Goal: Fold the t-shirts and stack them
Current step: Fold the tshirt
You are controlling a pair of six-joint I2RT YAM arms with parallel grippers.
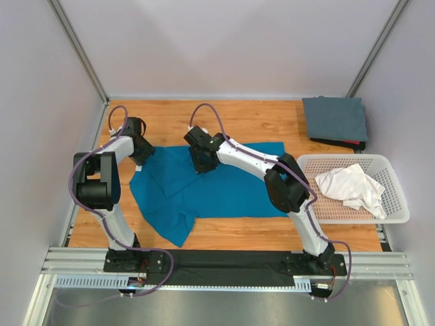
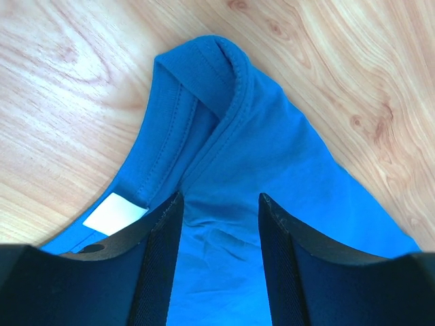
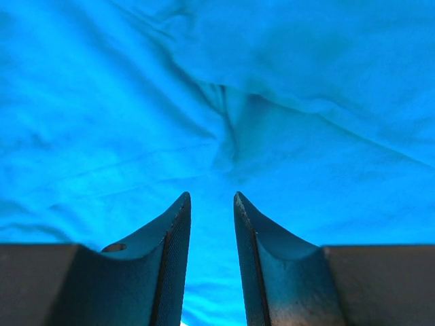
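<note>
A bright teal-blue t-shirt [image 1: 224, 190] lies spread across the middle of the table, one part folded over at its left. My left gripper [image 1: 141, 157] is at the shirt's upper left edge. In the left wrist view it [image 2: 219, 200] stands open over the collar [image 2: 204, 81], beside a white label [image 2: 115, 212]. My right gripper [image 1: 202, 163] hangs low over the shirt's upper middle. Its jaws [image 3: 212, 197] stand a little apart, with only creased blue cloth [image 3: 272, 136] behind the gap. A slate grey t-shirt [image 1: 334, 117] lies folded at the back right. A white t-shirt [image 1: 350, 187] sits crumpled in the basket.
A white plastic lattice basket [image 1: 394, 204] stands at the right edge of the table. Something dark and red [image 1: 348, 144] shows under the grey shirt's front edge. Metal frame posts and pale walls close in the table on three sides.
</note>
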